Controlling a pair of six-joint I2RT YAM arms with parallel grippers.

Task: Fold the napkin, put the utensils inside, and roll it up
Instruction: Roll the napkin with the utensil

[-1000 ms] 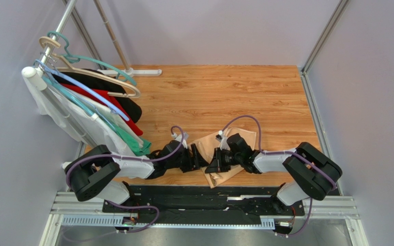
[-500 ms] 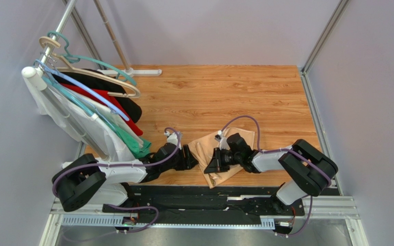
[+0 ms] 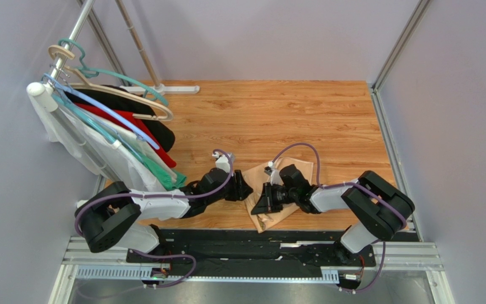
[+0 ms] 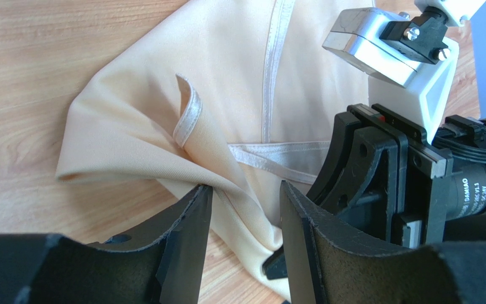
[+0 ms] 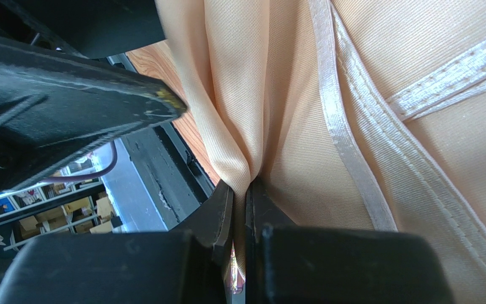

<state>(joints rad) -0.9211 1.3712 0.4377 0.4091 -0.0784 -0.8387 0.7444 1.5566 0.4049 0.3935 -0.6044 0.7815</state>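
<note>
Lying on the wooden table [image 3: 277, 107] near its front edge, the napkin [image 3: 304, 171] sits between the 2 arms, rumpled rather than flat, with its pale hem band [image 4: 271, 57] running across the upper layer and a loose corner curled up on its left part. The left gripper [image 4: 244, 190] is at the napkin's left edge with its 2 fingers [image 4: 188, 228] set apart; a raised ridge of the cloth runs into the gap between them, but the pads are not pressed together on it, and whether either pad touches the cloth cannot be told. The right gripper [image 5: 245, 187] is low over the middle of the napkin, just beside the left one and facing it, its jaws squeezed tight on a thin pinched fold of the peach cloth, which fans out in pleats beyond the tips. In the overhead view the near corner of the napkin pokes out below the right gripper toward the table's front edge. Well apart at the left, white, red, black and green garments [image 3: 131, 136] hang on hangers from a rail.
</note>
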